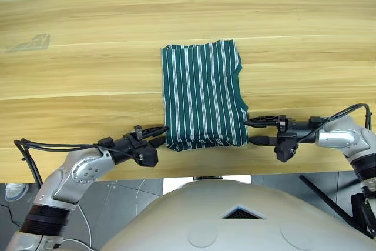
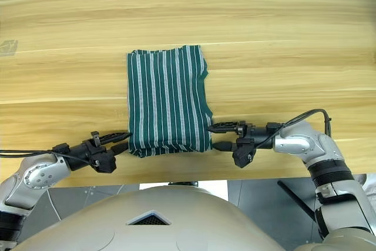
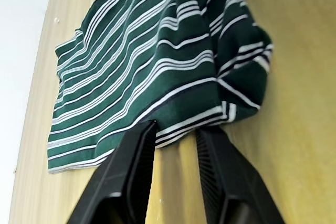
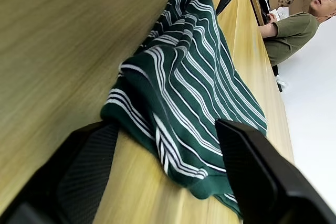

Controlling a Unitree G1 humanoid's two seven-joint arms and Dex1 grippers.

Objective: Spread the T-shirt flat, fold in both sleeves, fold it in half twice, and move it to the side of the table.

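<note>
I see the folded dark-green, white-striped T-shirt (image 1: 202, 95) lying flat by the near edge of the light wooden counter (image 1: 88, 74). Left hand (image 1: 161, 135) part open, fingertips touching its near-left corner. Right hand (image 1: 252, 131) open, the near-right corner between its fingers.

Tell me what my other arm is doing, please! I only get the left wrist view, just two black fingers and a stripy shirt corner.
Observer: The right gripper sits at the T-shirt's near right corner, with its fingers open on either side of that corner.
Operator: Is the shirt all folded up?
Observer: From the head views it is a narrow rectangle lying flat, with no sleeves sticking out.
Operator: Is it at the side of the table yet?
Observer: No. It lies about halfway along the table, close to the near edge.
</note>
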